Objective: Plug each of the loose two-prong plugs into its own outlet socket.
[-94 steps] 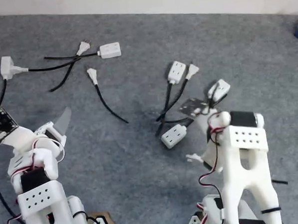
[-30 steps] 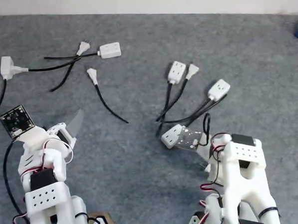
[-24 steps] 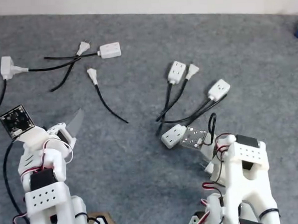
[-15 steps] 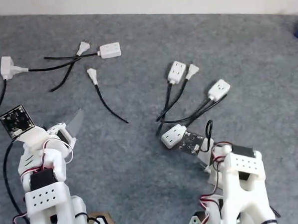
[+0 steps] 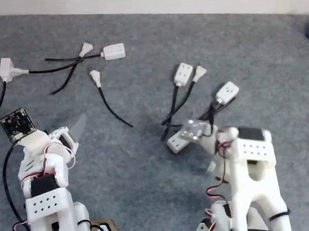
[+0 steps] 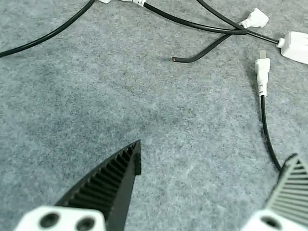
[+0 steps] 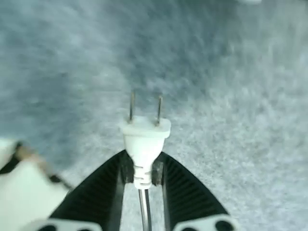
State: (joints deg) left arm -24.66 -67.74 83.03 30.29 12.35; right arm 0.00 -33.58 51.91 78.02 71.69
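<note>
Right gripper [image 7: 143, 166] is clamping a white two-prong plug [image 7: 144, 137] w/ a black cord. Its black ribbed fingers [image 7: 107, 186] are squeezing the plug body from both sides, and the two metal prongs are sticking straight out over the grey carpet-like tabletop [image 7: 231, 120]. From the high cam that gripper [image 5: 195, 129] is hovering just beside a white rectangular outlet socket [image 5: 177, 140], the one lying closest to the arm bases. Can't tell if the prongs are touching it, too blurry there.

Left gripper [image 6: 214, 151] is sitting w/ jaws spread wide over bare carpet. High cam is showing it [image 5: 71, 131] on the left side, close to some of the cords. Out ahead of it a second white plug [image 6: 262, 72] on a black cord is lying flat, near another white socket block [image 6: 296, 45] but not touching it. A third white plug [image 6: 255, 18] is lying a bit farther out, next to some crossing black cords.

Over on the right side, a white corded socket [image 5: 183, 73] is lying w/ a small white plug [image 5: 199, 72] just beside it. One more white socket [image 5: 227, 92] is lying btwn those and the right arm.
</note>
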